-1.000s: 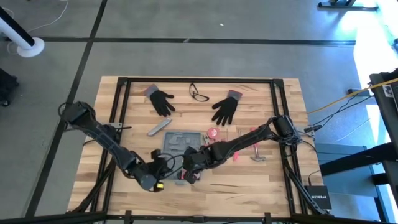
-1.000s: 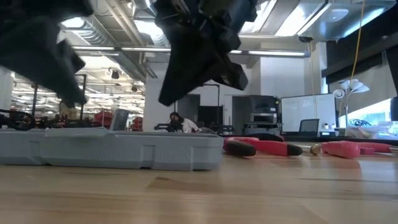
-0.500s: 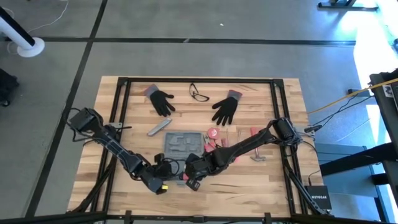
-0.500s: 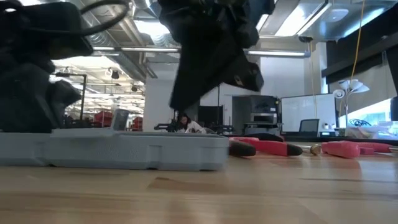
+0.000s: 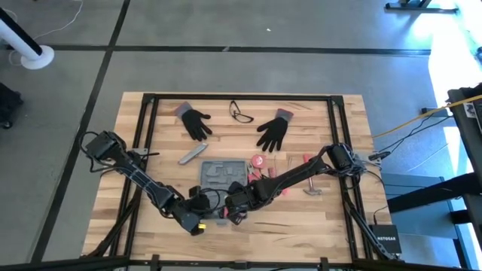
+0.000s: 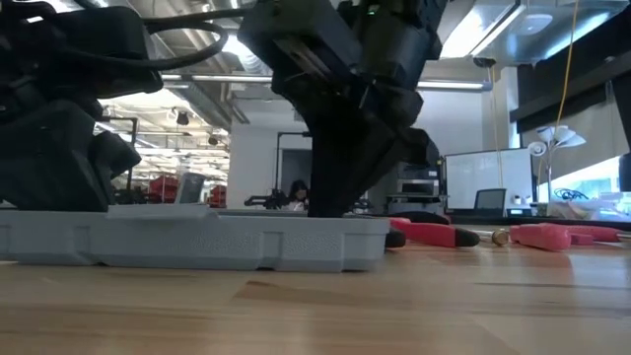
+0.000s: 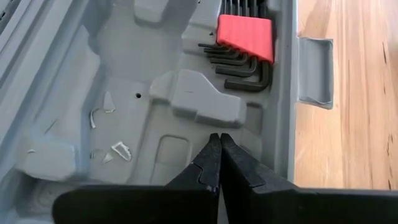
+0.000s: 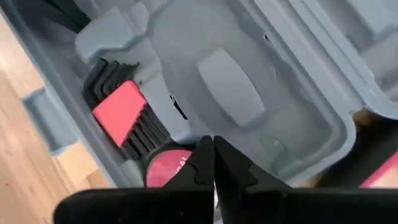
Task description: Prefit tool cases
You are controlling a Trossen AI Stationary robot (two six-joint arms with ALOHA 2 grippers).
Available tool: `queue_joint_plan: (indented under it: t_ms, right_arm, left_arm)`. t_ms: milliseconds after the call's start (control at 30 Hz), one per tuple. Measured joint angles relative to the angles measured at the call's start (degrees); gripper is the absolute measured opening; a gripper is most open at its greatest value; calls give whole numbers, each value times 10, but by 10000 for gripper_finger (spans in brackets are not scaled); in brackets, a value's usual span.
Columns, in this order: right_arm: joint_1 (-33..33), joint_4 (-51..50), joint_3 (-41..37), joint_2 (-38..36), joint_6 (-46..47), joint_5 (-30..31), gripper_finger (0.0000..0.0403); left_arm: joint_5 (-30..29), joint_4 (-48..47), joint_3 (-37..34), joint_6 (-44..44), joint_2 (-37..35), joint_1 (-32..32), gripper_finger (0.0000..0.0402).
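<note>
The left gripper (image 7: pixel 216 163), fingers pressed together and empty, hovers over the near-left end of the flat blue-grey moulded plastic tool case (image 5: pixel 220 178), lying open at table centre. The right gripper (image 8: pixel 213 163), likewise closed and empty, hovers beside it. The case appears light, rigid and smooth; grip the raised rim.

The flat blue-grey tool case (image 5: pixel 220 175) lies open near the table's middle, moulded recesses up, a red-held set of hex keys (image 7: pixel 244 38) seated inside.
</note>
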Motion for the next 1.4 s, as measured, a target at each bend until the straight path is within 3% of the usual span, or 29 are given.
queue_joint_plan:
  t_ms: [500,767,1400]
  right_arm:
    - [23,36,4,8,85,-15,0]
    - [24,32,48,1,77,4,0]
    - [45,5,47,34,103,11,0]
  left_arm:
    - [0,-1,0,-17,1,-1,0]
    - [-14,7,-1,-34,1,0,0]
    - [-21,13,-1,-50,2,-3,0]
